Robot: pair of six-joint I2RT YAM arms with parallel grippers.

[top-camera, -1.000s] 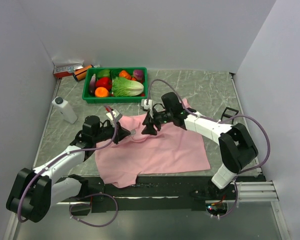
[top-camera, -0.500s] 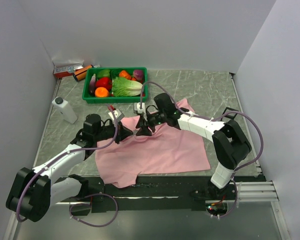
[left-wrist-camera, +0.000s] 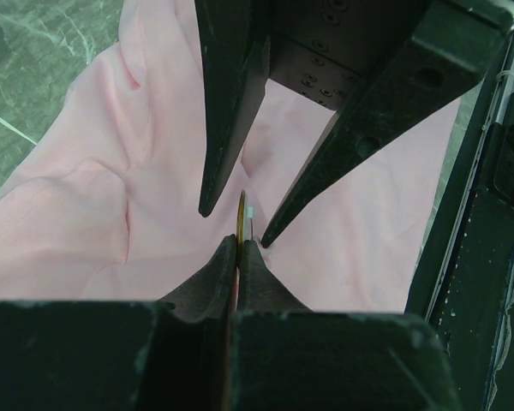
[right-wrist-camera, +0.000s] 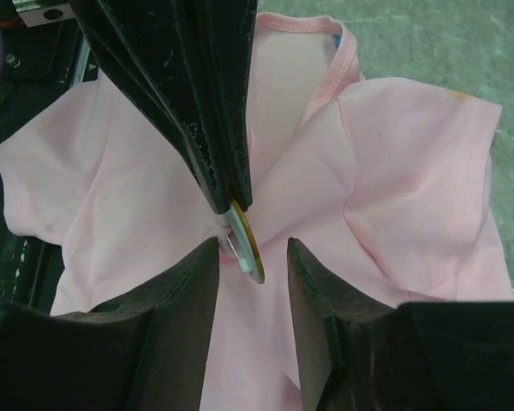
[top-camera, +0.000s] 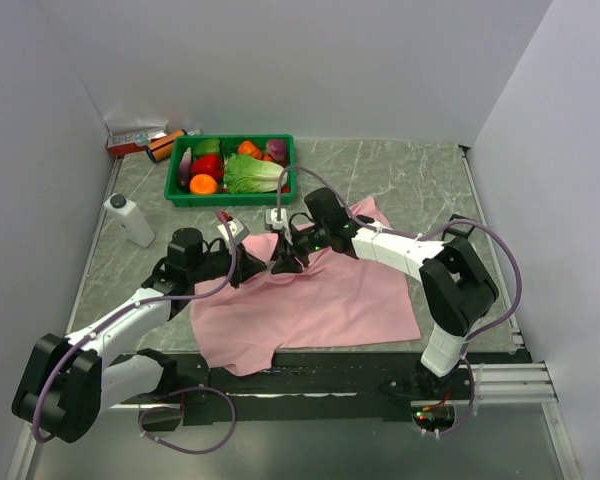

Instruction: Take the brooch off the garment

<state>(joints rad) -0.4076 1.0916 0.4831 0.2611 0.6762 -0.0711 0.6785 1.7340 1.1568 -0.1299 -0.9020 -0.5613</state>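
Pinching the little gold brooch (right-wrist-camera: 245, 241) by its thin edge, our left gripper (left-wrist-camera: 238, 255) is shut tight. The brooch sits on the chest of the soft pink garment (top-camera: 330, 300). Our right gripper (right-wrist-camera: 253, 247) is open around it. We guess it's hard, light, slippy — grab the rim.

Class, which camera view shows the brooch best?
The right wrist view: there the brooch shows as a narrow, gold-edged silvery strip against the garment. The left wrist view shows only its thin edge. In the top view it is too small to make out.
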